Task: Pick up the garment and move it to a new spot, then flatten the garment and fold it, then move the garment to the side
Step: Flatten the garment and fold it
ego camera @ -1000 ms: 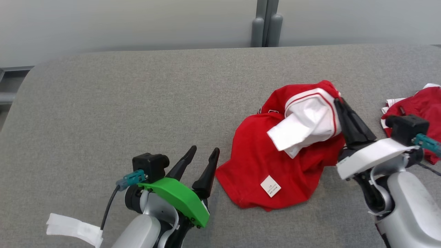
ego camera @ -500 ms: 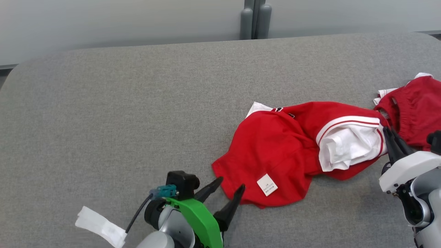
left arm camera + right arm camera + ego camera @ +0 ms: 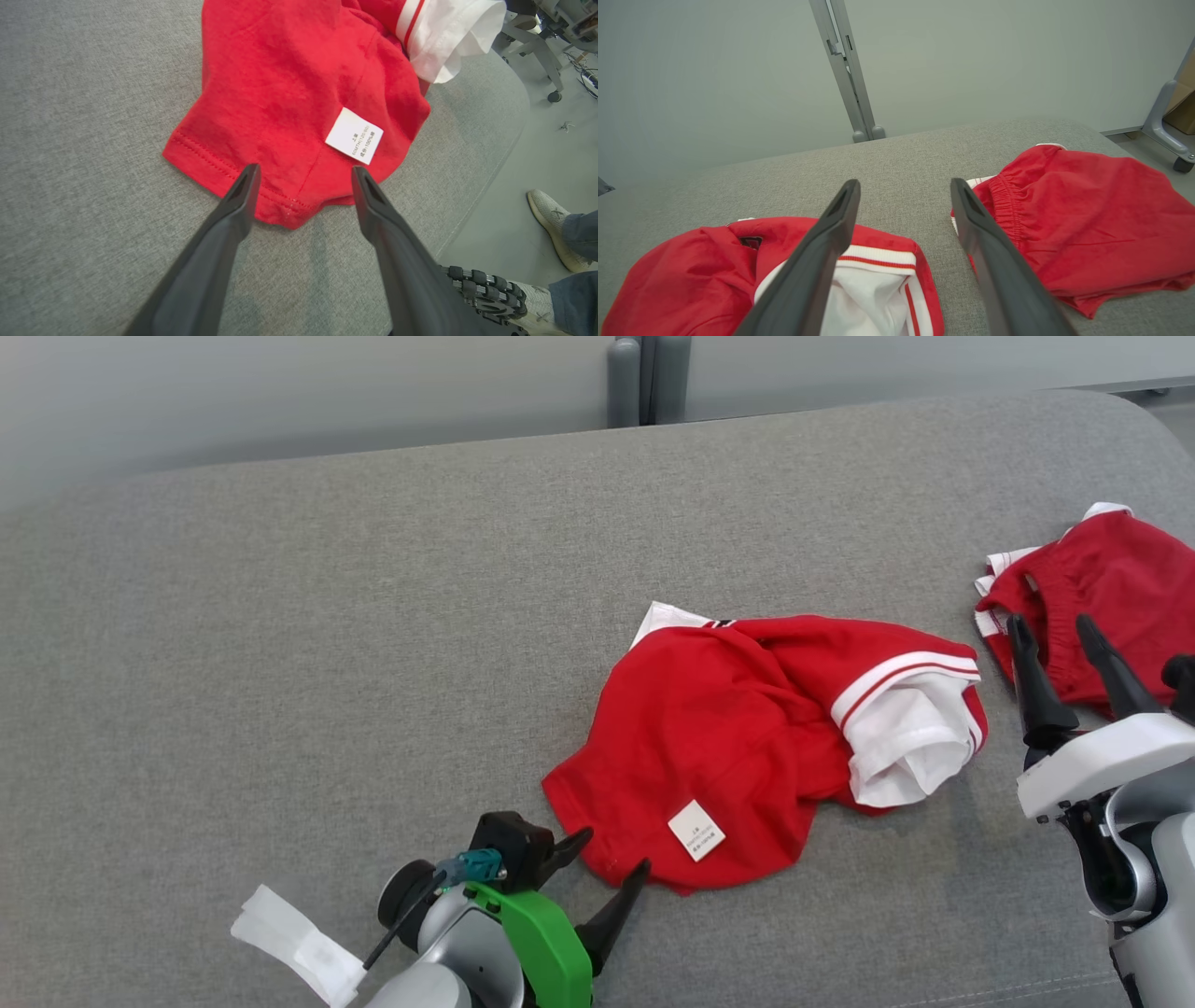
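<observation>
left claw [image 3: 613, 851] wide, tips at red garment [image 3: 728, 737] hem | right claw [image 3: 1047, 623] wide, empty, beside red shorts [image 3: 1102, 588]

I cannot read the small print on the label [image 3: 696, 830] of the shirt [image 3: 709, 728]. My right tool [image 3: 1049, 622] covers part of the red shorts [image 3: 1111, 579], which run off the head view's right edge.

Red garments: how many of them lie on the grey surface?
2. The crumpled red-and-white shirt lies near the middle of the grey surface; the red shorts lie at its right end. Folds could hide a smaller piece.
</observation>
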